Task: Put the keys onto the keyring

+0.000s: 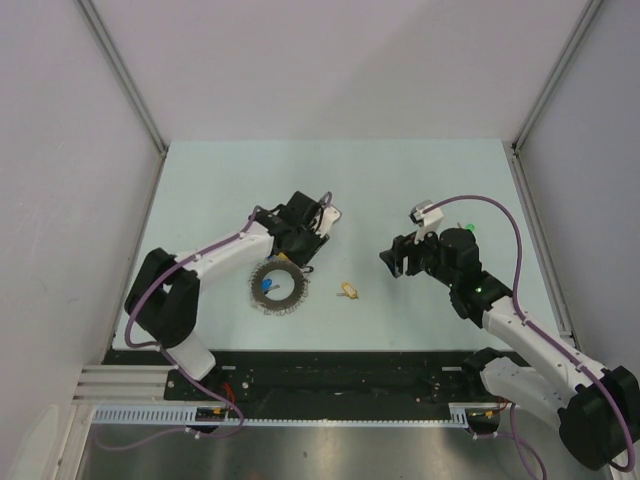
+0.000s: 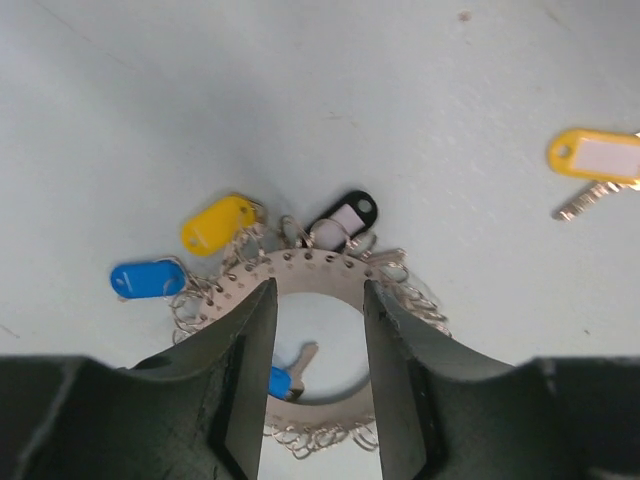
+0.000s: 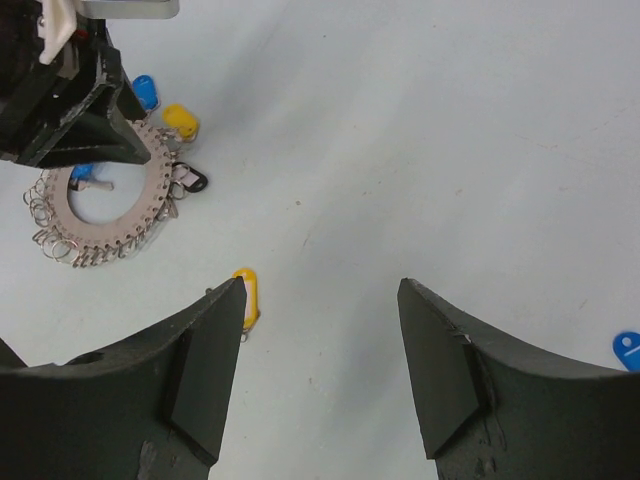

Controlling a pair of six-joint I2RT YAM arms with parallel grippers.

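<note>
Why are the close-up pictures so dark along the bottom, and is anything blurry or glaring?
Left wrist view: the dark masses belong to the left pincer, close to the lens and nearly featureless; the keyring beyond is sharp. Right wrist view: likewise the right pincer, over an evenly lit table. Top view: flat light, faint shadows under the arms, no glare.

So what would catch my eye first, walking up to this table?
Probably the big grey keyring lying left of centre, fringed with wire loops and yellow, blue and black key tags, the left hand poised right over it. A lone yellow key lies loose just right of the ring, and the right hand hangs open and empty nearby.
</note>
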